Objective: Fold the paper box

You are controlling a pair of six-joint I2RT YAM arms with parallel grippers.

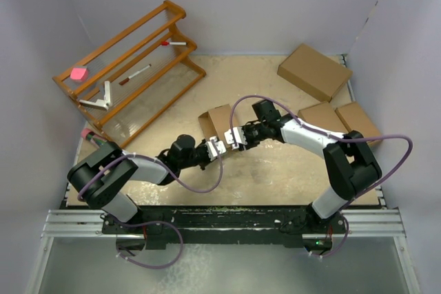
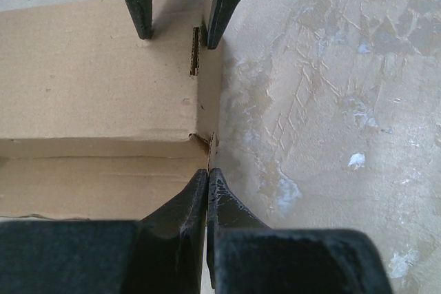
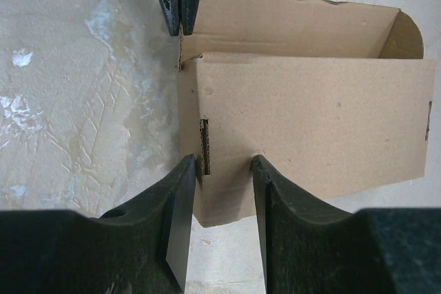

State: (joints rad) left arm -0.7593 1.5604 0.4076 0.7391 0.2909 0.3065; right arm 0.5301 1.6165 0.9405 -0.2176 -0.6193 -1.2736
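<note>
The paper box [image 1: 220, 119] lies partly folded on the tabletop in the middle, plain brown cardboard with one panel folded over and a slot near its corner. My left gripper [image 1: 216, 145] reaches it from the near left. In the left wrist view this gripper [image 2: 207, 173] is shut on the thin edge of a box [image 2: 89, 87] wall. My right gripper [image 1: 231, 135] comes in from the right. Its jaws [image 3: 224, 163] stand open astride the slotted corner of the box [image 3: 310, 115], one fingertip outside the side wall and the other on the folded panel.
A wooden rack [image 1: 131, 67] with markers and a pink piece stands at the back left. A larger brown box [image 1: 314, 71] sits at the back right, with two flat brown boxes [image 1: 324, 116] [image 1: 357, 120] nearer. Pale walls enclose the table.
</note>
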